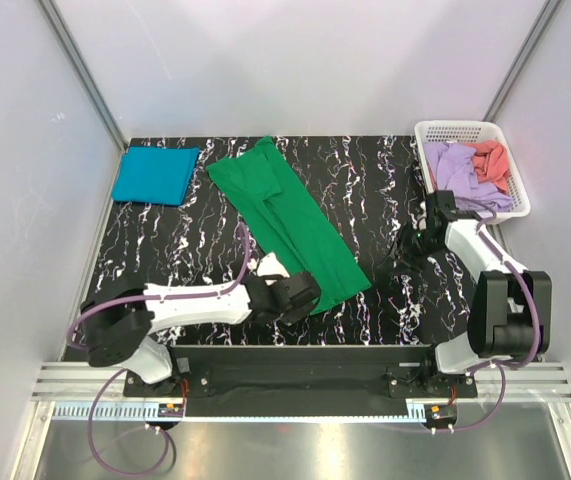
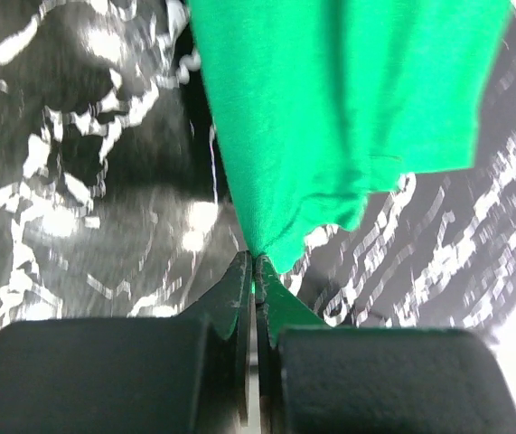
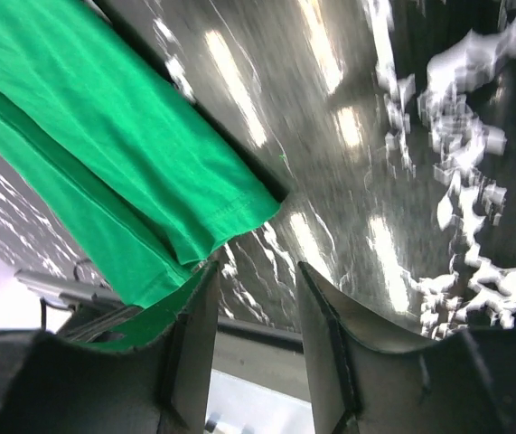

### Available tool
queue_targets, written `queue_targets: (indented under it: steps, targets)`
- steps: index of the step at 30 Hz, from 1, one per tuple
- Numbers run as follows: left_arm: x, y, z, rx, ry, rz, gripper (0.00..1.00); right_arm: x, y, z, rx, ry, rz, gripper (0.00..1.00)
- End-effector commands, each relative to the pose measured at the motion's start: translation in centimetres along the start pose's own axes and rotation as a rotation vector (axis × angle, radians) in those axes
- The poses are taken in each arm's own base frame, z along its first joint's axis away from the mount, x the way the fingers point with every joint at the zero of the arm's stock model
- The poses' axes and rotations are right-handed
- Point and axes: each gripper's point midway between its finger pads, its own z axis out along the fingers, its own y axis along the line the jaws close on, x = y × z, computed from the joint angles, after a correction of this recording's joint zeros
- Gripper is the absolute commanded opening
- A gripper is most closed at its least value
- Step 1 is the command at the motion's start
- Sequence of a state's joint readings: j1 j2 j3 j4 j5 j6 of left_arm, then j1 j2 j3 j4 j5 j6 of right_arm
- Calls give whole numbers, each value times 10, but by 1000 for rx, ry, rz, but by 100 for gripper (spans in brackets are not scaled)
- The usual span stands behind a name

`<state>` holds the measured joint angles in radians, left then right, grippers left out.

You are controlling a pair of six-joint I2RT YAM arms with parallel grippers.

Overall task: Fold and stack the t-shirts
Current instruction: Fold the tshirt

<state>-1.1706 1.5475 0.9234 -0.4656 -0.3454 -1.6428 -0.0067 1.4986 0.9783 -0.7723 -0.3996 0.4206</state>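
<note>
Top external view: green t-shirt [image 1: 285, 225] lies as a long strip well apart from the basket [image 1: 460, 125]; teal t-shirt [image 1: 155, 175] lies folded, farthest from the basket. Left wrist view: left gripper [image 2: 255, 262] is clamped on the green t-shirt's hem; carry it over evenly, edges aligned. Right wrist view: right gripper [image 3: 258, 271] stands apart, empty. No writing legible.
</note>
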Motion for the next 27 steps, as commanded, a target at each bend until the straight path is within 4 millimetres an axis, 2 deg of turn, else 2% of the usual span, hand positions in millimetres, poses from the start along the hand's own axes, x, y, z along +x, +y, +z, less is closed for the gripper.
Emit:
queue_targets:
  steps: [1,2,3,5,9,10,13,17,23,27]
  targets:
    - [12,9,-17,34,22,-3,0,31,7,-5,-55,33,-1,47]
    - [16,8,-21,39,26,-9,0,32,10,-7,-63,23,-15,47]
    - [23,19,-21,24,34,1,0,45,7,-2,-63,57,-8,47]
    - [29,27,-22,12,45,-23,0,61,3,1,-64,92,-3,47]
    - [43,42,-26,-6,70,-28,0,62,6,-1,-24,75,-5,48]
    - [43,51,-24,-24,71,-34,0,68,0,2,14,117,23,47]
    - [44,59,-27,-21,84,-50,0,78,-3,9,42,179,60,47]
    - [40,65,-34,-11,81,-46,0,92,-2,11,50,182,74,47]
    - [41,70,-44,16,101,-50,0,116,-12,20,84,217,68,47]
    - [42,75,-47,24,107,-51,0,121,-11,24,68,205,90,47]
